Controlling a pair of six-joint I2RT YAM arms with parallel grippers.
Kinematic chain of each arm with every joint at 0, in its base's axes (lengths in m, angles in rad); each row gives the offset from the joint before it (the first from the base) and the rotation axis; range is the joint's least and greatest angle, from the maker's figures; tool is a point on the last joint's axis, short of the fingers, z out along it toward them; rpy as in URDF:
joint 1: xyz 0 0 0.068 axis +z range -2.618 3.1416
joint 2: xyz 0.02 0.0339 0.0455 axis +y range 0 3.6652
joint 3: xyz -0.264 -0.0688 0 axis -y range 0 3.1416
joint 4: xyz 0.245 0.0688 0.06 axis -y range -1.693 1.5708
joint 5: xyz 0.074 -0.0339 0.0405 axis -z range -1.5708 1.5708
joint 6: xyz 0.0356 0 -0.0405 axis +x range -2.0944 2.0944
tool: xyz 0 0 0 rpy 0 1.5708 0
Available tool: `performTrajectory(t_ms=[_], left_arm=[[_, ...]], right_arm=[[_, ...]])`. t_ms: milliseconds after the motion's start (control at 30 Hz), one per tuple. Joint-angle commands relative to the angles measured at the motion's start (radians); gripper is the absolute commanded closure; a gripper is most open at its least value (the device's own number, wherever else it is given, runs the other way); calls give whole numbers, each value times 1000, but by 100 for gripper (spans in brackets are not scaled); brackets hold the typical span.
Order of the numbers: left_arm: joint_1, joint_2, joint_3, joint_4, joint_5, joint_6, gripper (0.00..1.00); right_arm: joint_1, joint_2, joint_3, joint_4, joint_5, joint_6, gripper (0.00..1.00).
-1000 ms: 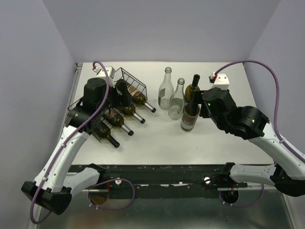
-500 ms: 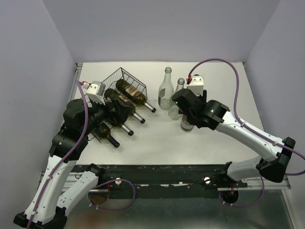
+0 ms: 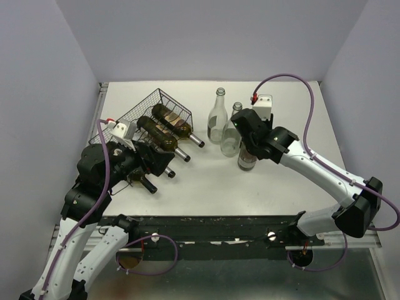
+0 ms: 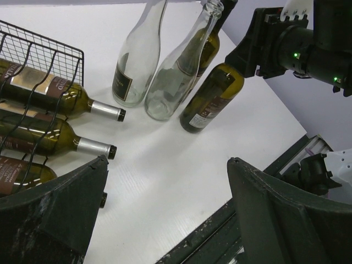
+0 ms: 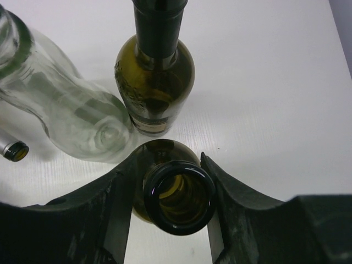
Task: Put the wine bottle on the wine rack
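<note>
Your white table [image 3: 206,187] sits between pale lilac walls [image 3: 206,37]. Nearest you, the left gripper [image 4: 166,162] gapes wide and empty, just off the wine rack [image 3: 159,103]. Farther on, the right gripper [image 5: 165,165] brackets the neck of the upright wine bottle [image 5: 179,192]; whether it pinches, you can't tell. A second ago its jaws stood wider beside that bottle, and the left gripper was over the rack.
</note>
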Motion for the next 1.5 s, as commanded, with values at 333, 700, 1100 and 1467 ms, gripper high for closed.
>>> performTrajectory(t_ms=[333, 700, 1100, 1467], left_arm=[[4, -70, -125, 131, 202, 41, 1], [-71, -24, -278, 364, 399, -11, 1], [-276, 126, -312, 472, 216, 61, 1], [-337, 200, -320, 525, 282, 100, 1]], right_arm=[[-21, -53, 5, 39, -79, -40, 97], [-22, -193, 106, 20, -536, -39, 99], [-22, -236, 206, 43, -934, 56, 99], [-22, -248, 200, 138, -1132, 139, 99]])
